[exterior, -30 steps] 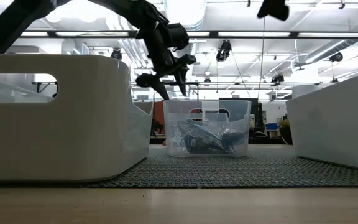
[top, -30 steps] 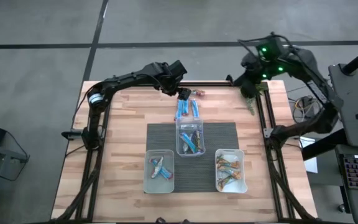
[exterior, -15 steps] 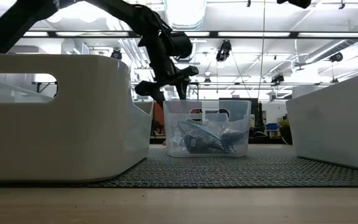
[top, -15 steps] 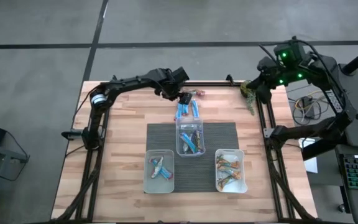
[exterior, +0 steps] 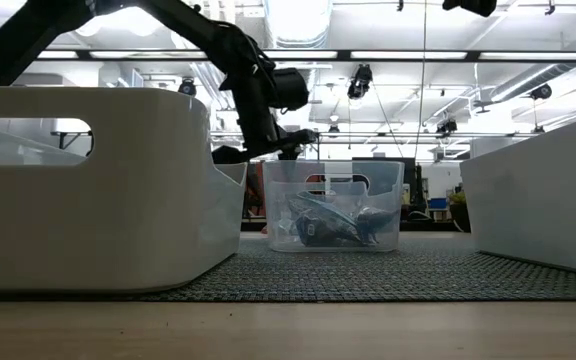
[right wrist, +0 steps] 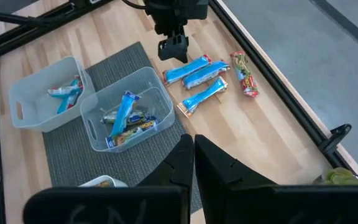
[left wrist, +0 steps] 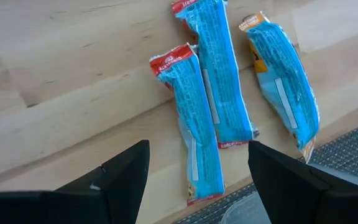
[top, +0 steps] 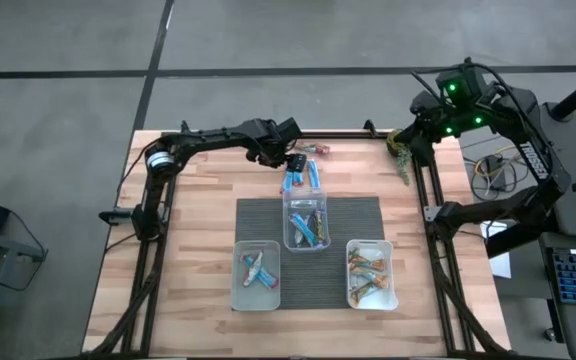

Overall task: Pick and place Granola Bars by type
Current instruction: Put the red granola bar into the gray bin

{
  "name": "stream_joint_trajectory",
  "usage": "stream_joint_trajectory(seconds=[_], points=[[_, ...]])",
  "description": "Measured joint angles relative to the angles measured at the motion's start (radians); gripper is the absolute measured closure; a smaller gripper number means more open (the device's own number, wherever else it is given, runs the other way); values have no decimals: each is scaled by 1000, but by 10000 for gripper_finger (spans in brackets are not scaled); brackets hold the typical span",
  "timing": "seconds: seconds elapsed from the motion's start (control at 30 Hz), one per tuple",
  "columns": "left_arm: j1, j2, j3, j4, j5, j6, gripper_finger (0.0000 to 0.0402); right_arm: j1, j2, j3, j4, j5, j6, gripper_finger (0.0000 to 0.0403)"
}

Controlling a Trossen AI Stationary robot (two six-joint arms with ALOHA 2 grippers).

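Note:
Three blue-wrapped granola bars (left wrist: 194, 130) lie side by side on the bare wood just beyond the mat's far edge (top: 301, 177). A red and green bar (right wrist: 243, 74) lies flat past them, near the far rail. My left gripper (left wrist: 197, 183) is open and hovers low over the blue bars, one finger on each side of the nearest bar, touching nothing. It also shows in the low view (exterior: 268, 150). My right gripper (right wrist: 193, 155) is shut and held high off the table's far right corner.
Three tubs stand on a grey mat (top: 258, 215): the middle one (top: 305, 222) holds blue and dark bars, the near left one (top: 256, 275) blue and red ones, the near right one (top: 371, 275) orange-tan ones. A green plant-like clump (top: 401, 152) sits at the far right rail.
My left gripper has come down toward the blue bars and tipped more level. My right arm has swung away from the table, toward its far right corner, then stopped. The bars have not moved.

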Motion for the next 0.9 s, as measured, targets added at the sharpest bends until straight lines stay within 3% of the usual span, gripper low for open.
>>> stream_joint_trajectory(seconds=[0.13, 0.9], points=[[-8, 0, 0, 2, -52, -13, 148, 0, -1, 0, -2, 0, 1, 394], [-21, 69, 0, 35, -80, -34, 148, 0, -1, 0, -6, 9, 18, 394]])
